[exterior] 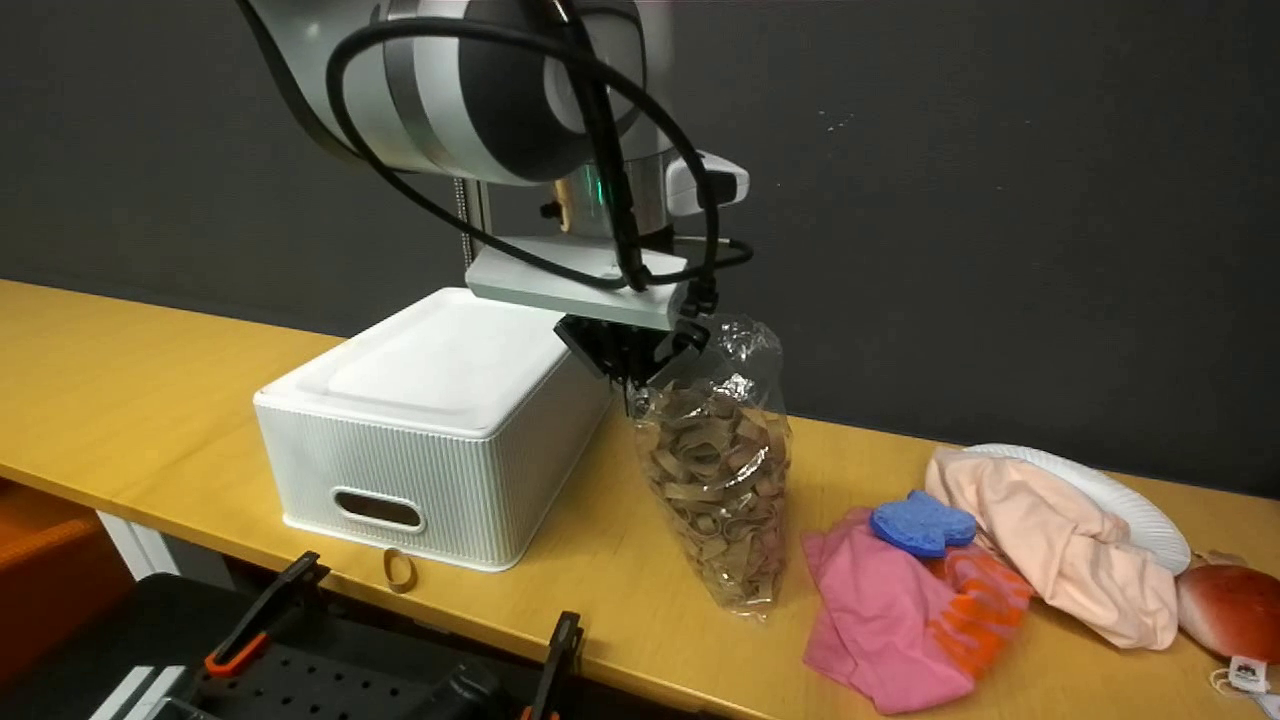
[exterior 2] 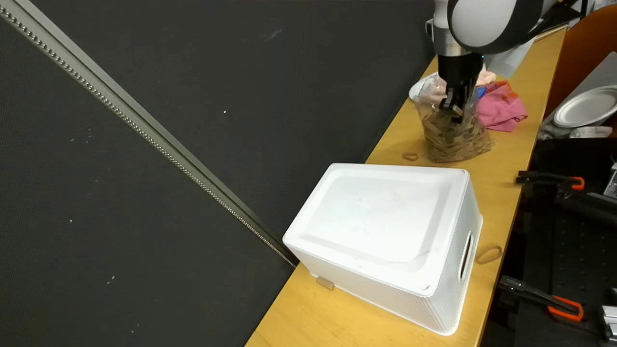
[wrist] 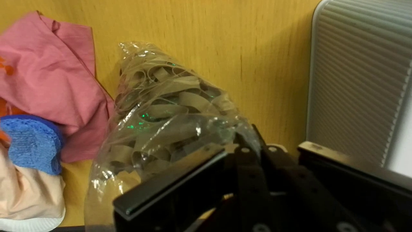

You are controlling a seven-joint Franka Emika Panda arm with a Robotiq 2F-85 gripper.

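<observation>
Gripper [wrist: 248,133] fingers together, apparently clamped on the thin film at the box-side edge of the clear bag of brown bands [exterior: 715,490], which rests on the surface [wrist: 273,48] between white box [wrist: 354,80] and pink cloth [wrist: 48,71]. Film likely slips or tears under load: pull slowly, test the pinch, avoid jerks.

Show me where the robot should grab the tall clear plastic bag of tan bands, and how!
I'd pinch the clear plastic bag by its loose top film, coming from above. It stands nearly upright, bulky contents below, thin film on top. A white ribbed plastic box and crumpled pink cloth flank it, so above looks easiest. The jaws look shut on an upper edge.
</observation>
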